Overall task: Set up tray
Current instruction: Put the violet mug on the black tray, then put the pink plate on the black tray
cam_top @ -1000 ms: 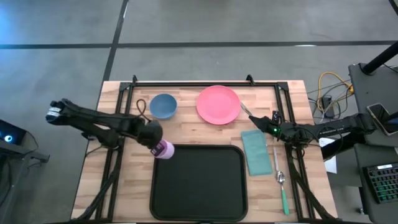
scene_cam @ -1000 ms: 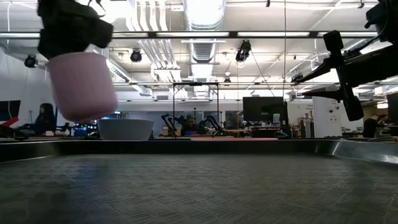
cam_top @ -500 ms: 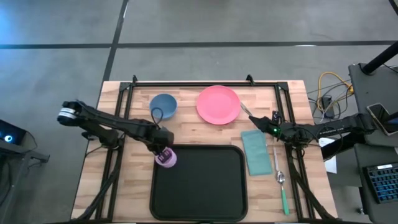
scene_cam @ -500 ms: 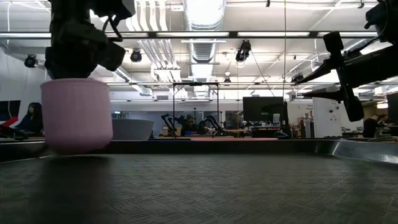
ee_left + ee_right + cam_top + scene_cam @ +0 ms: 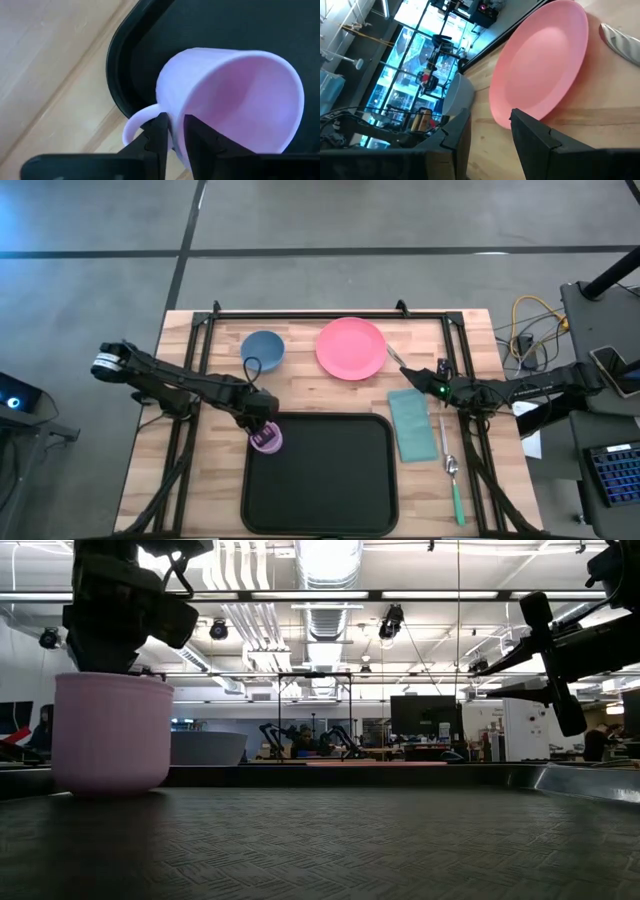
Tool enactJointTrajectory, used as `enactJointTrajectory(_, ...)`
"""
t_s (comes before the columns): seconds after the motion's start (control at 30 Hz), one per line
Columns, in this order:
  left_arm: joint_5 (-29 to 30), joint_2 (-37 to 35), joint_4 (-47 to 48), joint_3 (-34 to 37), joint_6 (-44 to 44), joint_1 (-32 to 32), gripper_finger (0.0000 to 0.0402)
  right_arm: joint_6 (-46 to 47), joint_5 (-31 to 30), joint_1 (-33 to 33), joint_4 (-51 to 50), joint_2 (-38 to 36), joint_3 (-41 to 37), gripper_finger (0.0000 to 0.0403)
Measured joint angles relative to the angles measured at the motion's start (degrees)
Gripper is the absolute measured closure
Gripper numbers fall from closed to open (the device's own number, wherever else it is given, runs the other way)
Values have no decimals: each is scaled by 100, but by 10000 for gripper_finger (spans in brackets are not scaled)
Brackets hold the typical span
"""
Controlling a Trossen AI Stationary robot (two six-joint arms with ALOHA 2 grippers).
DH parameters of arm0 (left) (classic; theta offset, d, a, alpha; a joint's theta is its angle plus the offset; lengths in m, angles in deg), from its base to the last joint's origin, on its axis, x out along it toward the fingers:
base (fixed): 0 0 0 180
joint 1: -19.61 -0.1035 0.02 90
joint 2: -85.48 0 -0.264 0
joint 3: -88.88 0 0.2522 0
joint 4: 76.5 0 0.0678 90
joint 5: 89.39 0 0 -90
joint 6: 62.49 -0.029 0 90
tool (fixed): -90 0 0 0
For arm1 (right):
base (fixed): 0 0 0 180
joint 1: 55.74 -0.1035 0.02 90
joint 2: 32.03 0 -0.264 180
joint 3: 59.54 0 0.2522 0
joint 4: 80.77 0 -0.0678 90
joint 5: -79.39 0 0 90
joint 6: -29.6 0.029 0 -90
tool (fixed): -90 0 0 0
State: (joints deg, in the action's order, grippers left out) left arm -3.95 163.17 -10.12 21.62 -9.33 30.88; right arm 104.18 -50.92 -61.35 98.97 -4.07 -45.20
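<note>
A pale pink mug (image 5: 267,439) stands upright in the far-left corner of the black tray (image 5: 330,480); the low view shows its base (image 5: 110,785) on the tray floor. My left gripper (image 5: 260,418) is above it, starting to open around its rim. My right gripper (image 5: 437,388) hangs open above the table, just past the far edge of the teal napkin (image 5: 412,423) and right of the pink plate (image 5: 351,348), touching nothing. My left gripper is letting go of the mug at its rim wall (image 5: 167,107), right beside the handle (image 5: 135,125). One finger (image 5: 195,137) is inside the cup and the other (image 5: 160,132) outside. The fingers come from above, pointing down. The mug stands upright with its base on the tray.
A blue bowl (image 5: 262,350) sits at the table's far left and the pink plate beside it. A knife blade (image 5: 394,357) lies right of the plate. A spoon with a green handle (image 5: 455,485) lies right of the napkin. Most of the tray floor is bare.
My left gripper has moved a little toward the table's near edge and down, carrying the mug. The mug, hanging tilted and clear of the tray a second ago, came down over the tray's far-left corner and now stands upright on the tray floor. The gripper has begun to open around it.
</note>
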Motion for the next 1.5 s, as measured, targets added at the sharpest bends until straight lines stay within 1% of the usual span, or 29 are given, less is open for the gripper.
enactJointTrajectory(0.1,-31,-13,23,0,89,0,339,-9,0,0,0,0,0,275)
enactJointTrajectory(0.2,-198,-32,95,0,92,0,329,-23,0,0,0,0,0,275)
enactJointTrajectory(0.33,-351,-162,426,-29,98,1,327,-25,-2,0,-35,0,0,275)
enactJointTrajectory(0.43,-346,-368,726,-238,97,9,326,-19,-2,0,-143,0,-1,275)
enactJointTrajectory(0.5,-230,-572,773,-404,88,9,326,-21,-4,0,-177,0,-2,275)
enactJointTrajectory(0.67,339,-1105,740,-887,-102,-7,326,-13,-7,0,-288,-3,-2,275)
enactJointTrajectory(0.8,754,-1410,741,-1063,-183,-7,326,47,-7,0,-287,-7,-2,275)
enactJointTrajectory(0.93,816,-1610,661,-1051,-187,-7,326,255,5,0,131,-4,-2,275)
enactJointTrajectory(1.03,815,-1683,663,-1049,-167,-7,326,17,139,0,517,-4,-2,275)
enactJointTrajectory(1.07,816,-1692,658,-1052,-166,-7,326,73,177,0,529,-4,-2,275)
enactJointTrajectory(1.17,816,-1694,648,-1091,-168,-7,326,748,373,6,328,11,-2,275)
enactJointTrajectory(1.23,816,-1694,642,-1102,-167,-7,326,1203,526,4,205,99,-2,275)
enactJointTrajectory(1.3,816,-1694,640,-1102,-166,-9,326,1437,700,4,194,231,-2,275)
enactJointTrajectory(1.4,813,-1694,627,-1102,-163,-9,326,1073,892,2,177,511,219,275)
enactJointTrajectory(1.5,810,-1692,585,-1125,-144,-7,326,375,911,5,24,892,802,275)
